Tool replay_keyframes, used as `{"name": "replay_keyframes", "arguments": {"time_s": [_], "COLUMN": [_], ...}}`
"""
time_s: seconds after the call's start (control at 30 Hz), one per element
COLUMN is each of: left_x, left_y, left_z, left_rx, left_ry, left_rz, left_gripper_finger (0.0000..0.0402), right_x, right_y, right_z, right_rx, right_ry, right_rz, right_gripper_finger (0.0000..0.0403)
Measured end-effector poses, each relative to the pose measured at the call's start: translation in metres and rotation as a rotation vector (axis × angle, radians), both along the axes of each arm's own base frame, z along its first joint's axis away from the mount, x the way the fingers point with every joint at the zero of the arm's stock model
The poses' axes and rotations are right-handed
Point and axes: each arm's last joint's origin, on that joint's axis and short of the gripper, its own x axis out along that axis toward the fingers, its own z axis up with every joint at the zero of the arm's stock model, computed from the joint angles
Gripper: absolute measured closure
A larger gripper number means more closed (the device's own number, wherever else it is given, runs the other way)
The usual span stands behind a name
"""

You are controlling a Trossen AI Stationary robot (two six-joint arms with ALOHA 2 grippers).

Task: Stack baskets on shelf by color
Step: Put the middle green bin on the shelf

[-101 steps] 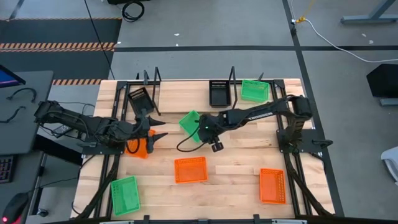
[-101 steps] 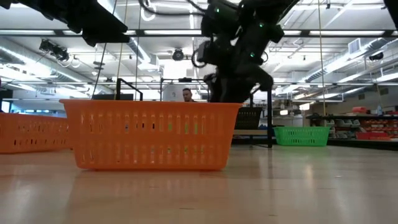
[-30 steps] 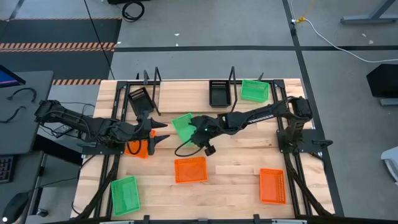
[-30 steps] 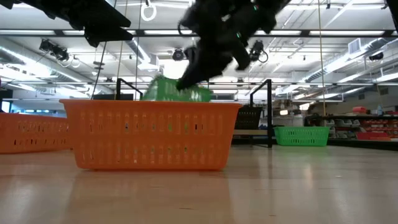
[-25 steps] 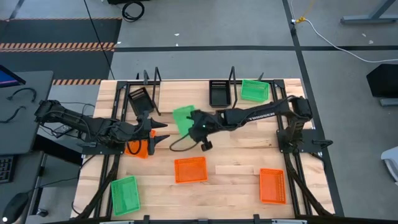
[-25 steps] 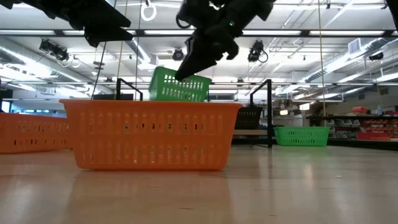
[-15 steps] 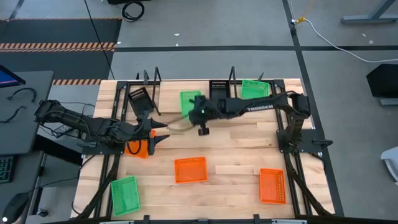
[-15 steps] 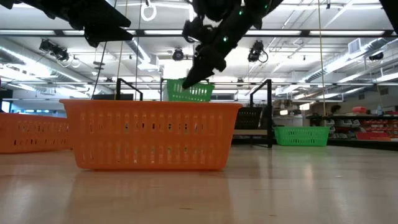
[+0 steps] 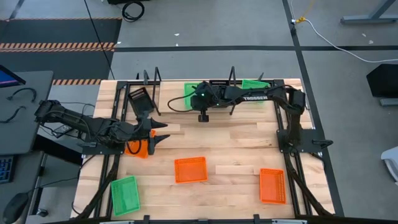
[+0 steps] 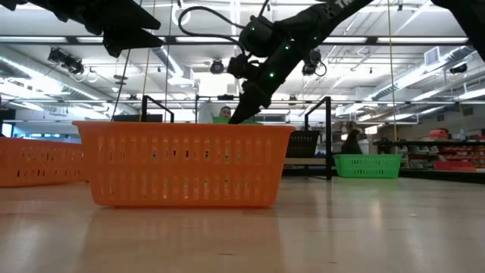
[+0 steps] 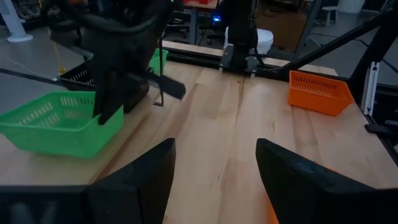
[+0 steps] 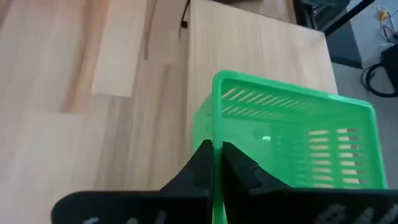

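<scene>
Reaching across the far edge of the table, the right gripper pinches the rim of a green basket, jaws closed on its wall, apparently over the shelf board. The left gripper waits spread wide and empty, near an orange basket at the left.

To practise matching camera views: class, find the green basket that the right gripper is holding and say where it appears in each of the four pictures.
High view: green basket at the table's far edge, over the shelf.
Low view: only a green sliver above the near orange basket.
Left wrist view: at the left.
Right wrist view: centre, its rim pinched by the right gripper.
Shared landmark: the right arm.
</scene>
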Motion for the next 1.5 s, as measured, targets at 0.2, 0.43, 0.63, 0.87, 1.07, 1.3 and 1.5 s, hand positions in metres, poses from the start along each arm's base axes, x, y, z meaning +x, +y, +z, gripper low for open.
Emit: {"name": "replay_keyframes", "arguments": {"time_s": [0.2, 0.43, 0.63, 0.87, 1.07, 1.3, 1.5], "left_x": [0.0003, 0.0001, 0.0002, 0.0002, 0.0002, 0.0001, 0.0001], "left_y": [-0.0002, -0.0011, -0.0011, -0.0011, -0.0011, -0.0011, -0.0011], "left_z": [0.0011, 0.0011, 0.0012, 0.0012, 0.0012, 0.0012, 0.0012], "left_rx": [0.000, 0.003, 0.003, 0.002, 0.002, 0.003, 0.002], "left_ry": [-0.011, -0.011, -0.012, -0.012, -0.012, -0.011, -0.012], "left_rz": [-0.002, -0.008, -0.008, -0.008, -0.008, -0.008, -0.008], "left_gripper_finger": [0.0170, 0.0170, 0.0170, 0.0170, 0.0170, 0.0170, 0.0170], "right_x": [0.0043, 0.0051, 0.0056, 0.0055, 0.0054, 0.0050, 0.0054], "right_y": [0.0000, -0.0004, -0.0004, -0.0004, -0.0003, 0.0000, 0.0004], "right_z": [-0.0069, -0.0060, -0.0055, -0.0055, -0.0059, -0.0070, -0.0067], "right_rx": [0.004, 0.044, 0.058, 0.074, 0.080, 0.070, 0.068], "right_ry": [-0.004, -0.031, -0.043, -0.047, -0.049, -0.046, -0.050], "right_rz": [0.003, -0.047, -0.062, -0.078, -0.085, -0.094, -0.093], "right_gripper_finger": [0.0388, 0.0386, 0.0386, 0.0382, 0.0379, 0.0345, 0.0304]}}
